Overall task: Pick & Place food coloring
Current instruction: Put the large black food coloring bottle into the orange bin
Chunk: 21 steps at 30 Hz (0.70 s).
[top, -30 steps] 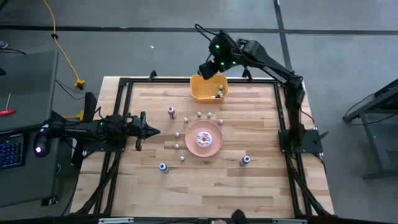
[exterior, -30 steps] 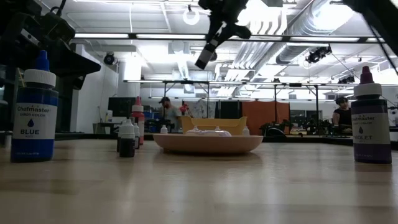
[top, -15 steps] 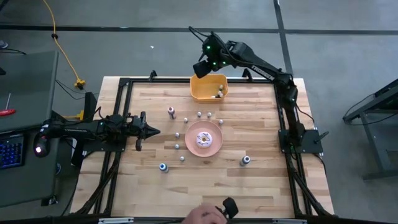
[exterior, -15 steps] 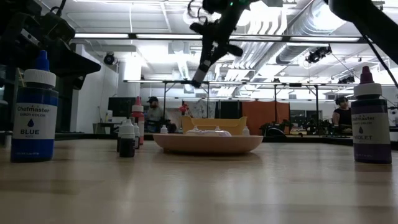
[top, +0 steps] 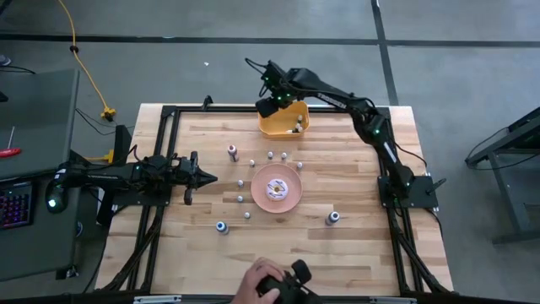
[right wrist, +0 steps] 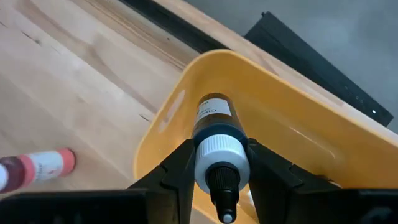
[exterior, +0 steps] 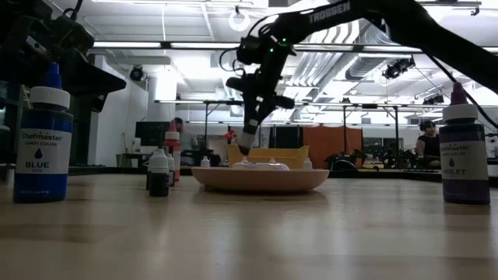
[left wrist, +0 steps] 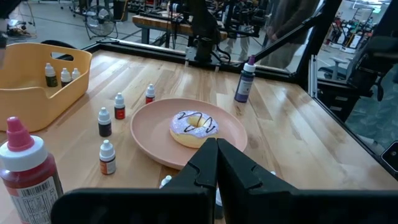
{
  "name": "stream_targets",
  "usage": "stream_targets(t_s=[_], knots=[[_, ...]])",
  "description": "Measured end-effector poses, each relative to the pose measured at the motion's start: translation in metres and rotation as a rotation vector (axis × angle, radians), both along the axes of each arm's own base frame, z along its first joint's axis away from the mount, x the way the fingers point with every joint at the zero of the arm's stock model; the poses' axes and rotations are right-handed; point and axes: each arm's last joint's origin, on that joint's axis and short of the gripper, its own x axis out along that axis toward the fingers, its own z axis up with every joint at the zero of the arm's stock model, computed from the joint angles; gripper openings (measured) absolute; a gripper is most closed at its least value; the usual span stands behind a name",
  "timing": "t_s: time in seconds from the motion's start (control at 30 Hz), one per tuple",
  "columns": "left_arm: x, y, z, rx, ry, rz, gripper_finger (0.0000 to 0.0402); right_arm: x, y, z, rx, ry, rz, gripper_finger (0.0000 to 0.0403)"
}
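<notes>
A dark food-coloring bottle (right wrist: 213, 134) with a white collar and black nozzle sits clamped between the fingers of the right gripper (right wrist: 214, 163), held above the far-left corner of the orange bin (right wrist: 298, 134); in the high view that gripper (top: 268, 103) hangs over the bin's (top: 274, 127) left edge at the far side of the table (top: 354, 245); three small bottles (left wrist: 60, 74) already stand inside the bin (left wrist: 37, 99); more tiny bottles (top: 270, 155) lie scattered on the wood around the pink plate (top: 291, 196), which bears a white-and-pink doughnut (top: 276, 189); a red-capped bottle (top: 233, 153) stands left of them, a blue bottle (top: 221, 226) and a violet bottle (top: 333, 218) nearer the front; the left gripper (top: 202, 178) rests low at the table's left side, its fingers together; a person's hand (top: 263, 283) shows at the front edge.
</notes>
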Motion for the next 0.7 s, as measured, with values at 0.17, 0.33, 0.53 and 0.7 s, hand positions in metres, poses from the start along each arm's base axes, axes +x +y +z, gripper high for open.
stream_targets(t_s=[0.17, 0.33, 0.53, 0.7], knots=[[0.000, 0.000, 0.000, 0.000, 0.000, 0.000, 0.0001, 0.003, -0.006, -0.015, 0.009, 0.023, 0.004, 0.0118], [0.000, 0.000, 0.000, 0.000, 0.000, 0.000, 0.0001, 0.004, -0.009, -0.019, 0.006, 0.026, 0.011, 0.0115], [0.000, 0.000, 0.000, 0.000, 0.000, 0.000, 0.0001, 0.004, -0.009, -0.021, 0.009, 0.034, 0.023, 0.0118], [0.000, 0.000, 0.000, 0.000, 0.000, 0.000, 0.0001, 0.003, -0.009, -0.022, 0.013, 0.048, 0.030, 0.0120]])
